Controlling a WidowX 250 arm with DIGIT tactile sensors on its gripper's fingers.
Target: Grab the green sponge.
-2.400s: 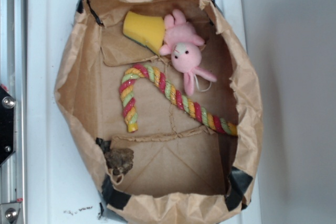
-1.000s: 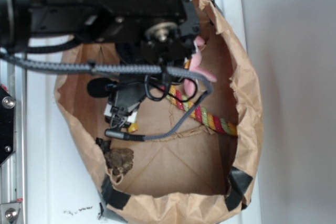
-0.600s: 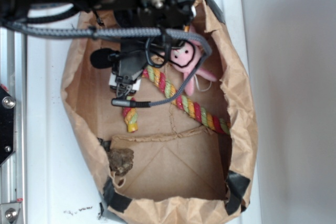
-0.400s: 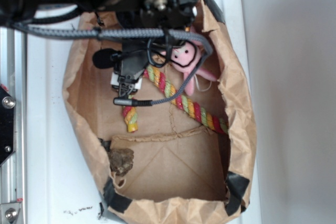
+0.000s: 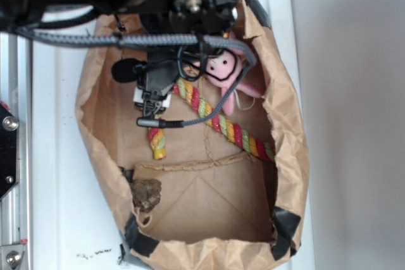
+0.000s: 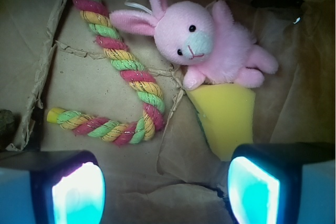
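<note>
Sponge point(image 6: 224, 118) first: the green sponge lies on the floor of the brown paper bag point(image 5: 288, 124), its yellow face up, tucked just under the pink plush bunny point(image 6: 202, 43) and touching it. In the wrist view a thin dark green edge shows along its left side. In the exterior view our arm covers it entirely.

Over the last couple of seconds our arm has swung in over the bag, which was unobstructed before, and over the last half second it has hardly moved. We judge that we have settled above the target and that the descent comes next.

Our fingers point(image 6: 163, 187) are spread wide and hold nothing. The right one hangs over the sponge's lower corner, the left one well off to the side, so we judge a small shift toward the sponge is needed before closing.

By count: one sponge, one bunny, one striped rope toy point(image 6: 123, 85) and one dark crumpled lump point(image 5: 145, 193) in a corner of the bag, which sits on the white surface point(image 5: 54, 156).
</note>
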